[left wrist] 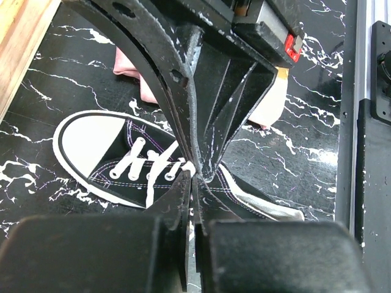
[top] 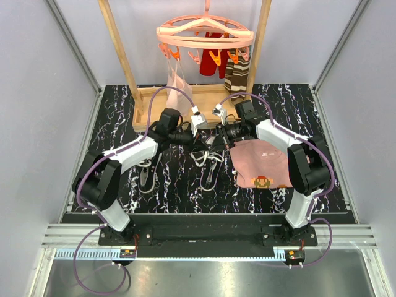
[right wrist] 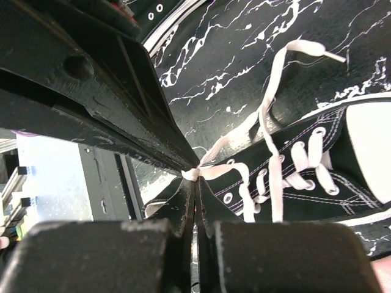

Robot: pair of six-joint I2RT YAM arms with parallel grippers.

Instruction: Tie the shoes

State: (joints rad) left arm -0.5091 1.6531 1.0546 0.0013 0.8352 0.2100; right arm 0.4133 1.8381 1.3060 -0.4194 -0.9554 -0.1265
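Note:
Two black sneakers with white toe caps lie on the marbled table: one under the grippers (top: 210, 167) and one to the left (top: 147, 174). My left gripper (top: 205, 137) and right gripper (top: 214, 138) meet tip to tip just above the middle shoe. In the right wrist view my right gripper (right wrist: 195, 176) is shut on a bunched bit of white lace (right wrist: 269, 122) over the shoe (right wrist: 317, 183), and the left gripper's fingers (right wrist: 122, 104) touch the same spot. In the left wrist view my left gripper (left wrist: 194, 175) is shut on the lace above the shoe (left wrist: 116, 162).
A pink cloth with a pixel figure (top: 263, 164) lies right of the middle shoe, partly under my right arm. A wooden rack (top: 145, 108) stands at the back, with a pink peg hanger (top: 204, 34) and hanging socks (top: 236, 74). Grey walls close in both sides.

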